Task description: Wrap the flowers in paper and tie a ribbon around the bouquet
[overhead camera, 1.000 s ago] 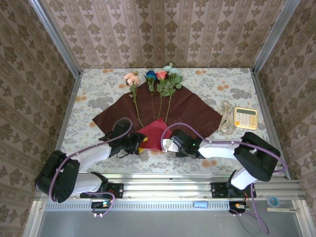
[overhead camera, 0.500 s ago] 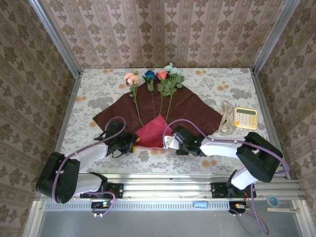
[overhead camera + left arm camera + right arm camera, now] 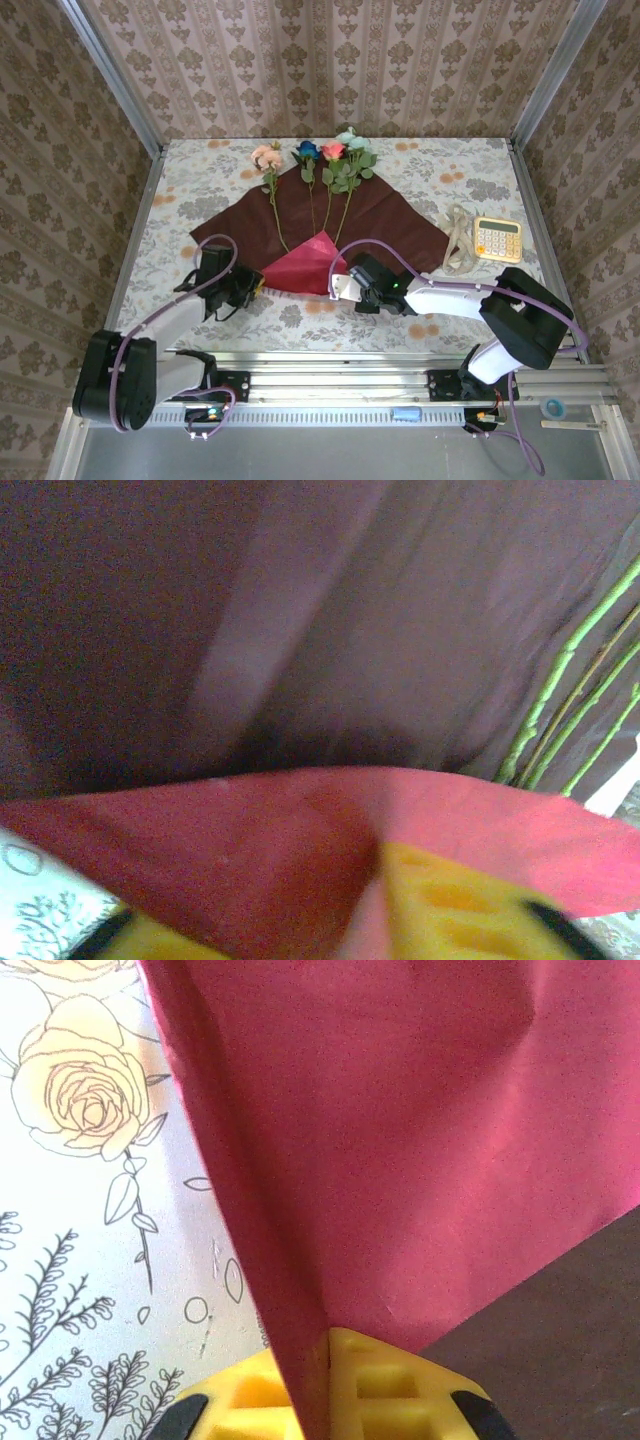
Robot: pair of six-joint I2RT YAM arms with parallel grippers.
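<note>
Artificial pink, blue, red and teal flowers point(image 3: 333, 152) are lying fanned on creased dark-red paper point(image 3: 392, 226), its near corner folding upward; cream satin ribbon point(image 3: 457, 248) is lying bunched just beside it.

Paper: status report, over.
Right gripper shut on paper, near corner folded over stem ends. Left gripper at fold's left edge, grip unclear. Flowers unwrapped, ribbon by calculator, untouched.

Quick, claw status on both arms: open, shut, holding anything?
Left claw: at the folded edge of the paper; cannot tell whether it is open or gripping.
Right claw: closed, pinching the paper.
</note>
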